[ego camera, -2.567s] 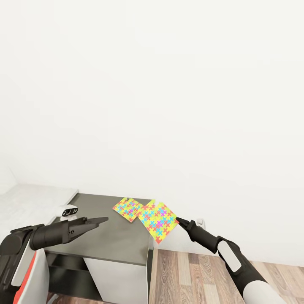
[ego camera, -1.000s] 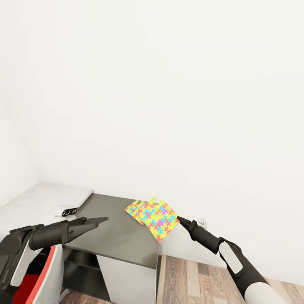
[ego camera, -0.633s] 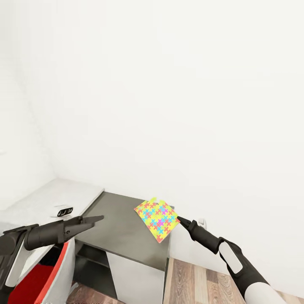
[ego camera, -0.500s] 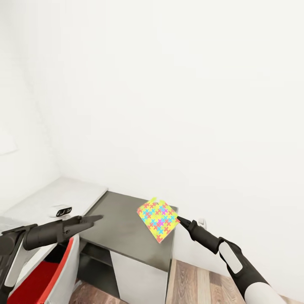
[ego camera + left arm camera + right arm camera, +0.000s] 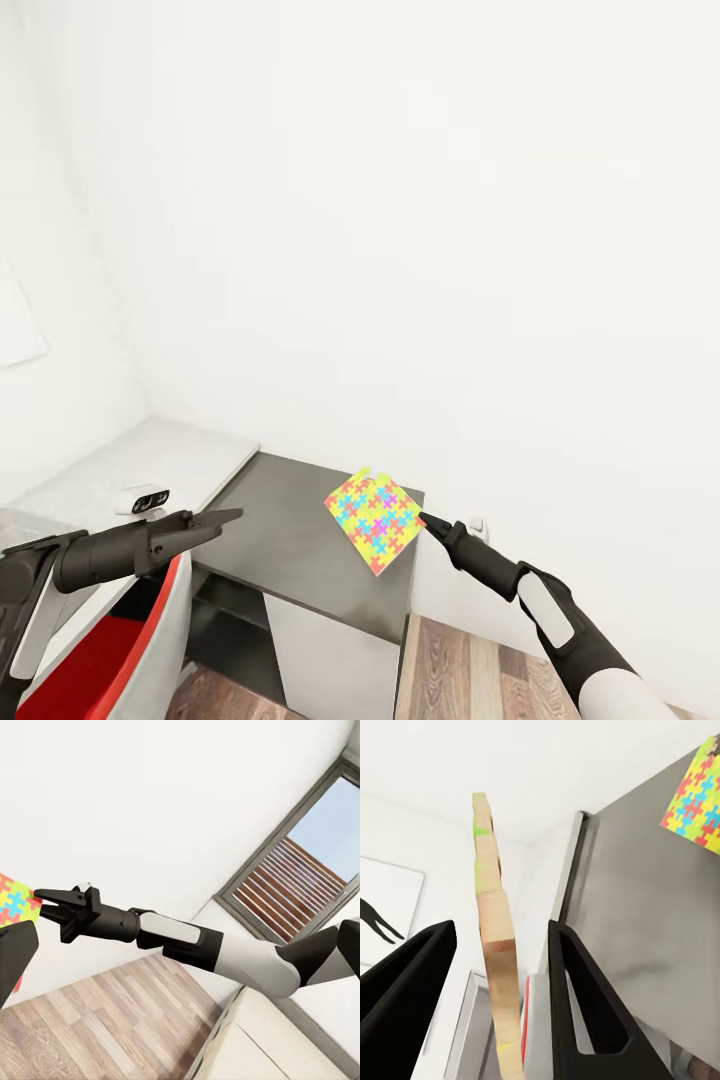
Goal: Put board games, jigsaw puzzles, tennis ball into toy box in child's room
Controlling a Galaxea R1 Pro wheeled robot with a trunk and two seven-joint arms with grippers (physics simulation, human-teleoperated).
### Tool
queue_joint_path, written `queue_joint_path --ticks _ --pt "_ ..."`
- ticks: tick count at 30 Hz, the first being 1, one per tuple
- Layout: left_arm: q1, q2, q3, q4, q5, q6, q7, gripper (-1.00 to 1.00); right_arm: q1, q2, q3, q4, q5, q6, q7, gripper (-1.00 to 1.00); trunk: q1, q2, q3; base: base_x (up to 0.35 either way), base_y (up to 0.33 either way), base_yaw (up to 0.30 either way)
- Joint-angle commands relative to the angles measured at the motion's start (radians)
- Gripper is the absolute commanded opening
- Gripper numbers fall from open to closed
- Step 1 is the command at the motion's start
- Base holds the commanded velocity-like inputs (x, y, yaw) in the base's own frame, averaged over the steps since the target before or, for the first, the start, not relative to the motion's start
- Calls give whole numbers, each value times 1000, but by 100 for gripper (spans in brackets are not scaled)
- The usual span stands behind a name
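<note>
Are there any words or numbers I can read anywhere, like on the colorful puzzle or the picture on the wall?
No words, numbers or signs can be read anywhere.
The jigsaw puzzle held by the right gripper: only colored pieces, no print.
The second puzzle on the table: colored pieces, no letters.
The wall picture: a black shape, no writing.
The small white device on the left wrist: no label legible.

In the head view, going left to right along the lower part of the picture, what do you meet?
Red-and-white chair → small white device on the left wrist → left gripper → dark grey corner section of the table → jigsaw puzzle → right gripper → wall socket.
</note>
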Motion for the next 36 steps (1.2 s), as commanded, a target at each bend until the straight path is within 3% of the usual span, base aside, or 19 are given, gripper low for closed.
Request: queue_joint_path --ticks 1,36 --pt "-1 0 0 0 -1 11 -4 100 -1 0 -1 0 -6 6 0 -100 1 -2 -2 0 0 36" --pt "-1 0 0 -1 -1 11 -4 100 -2 -1 -1 2 -5 3 -2 -100 1 -2 -2 59 0 264"
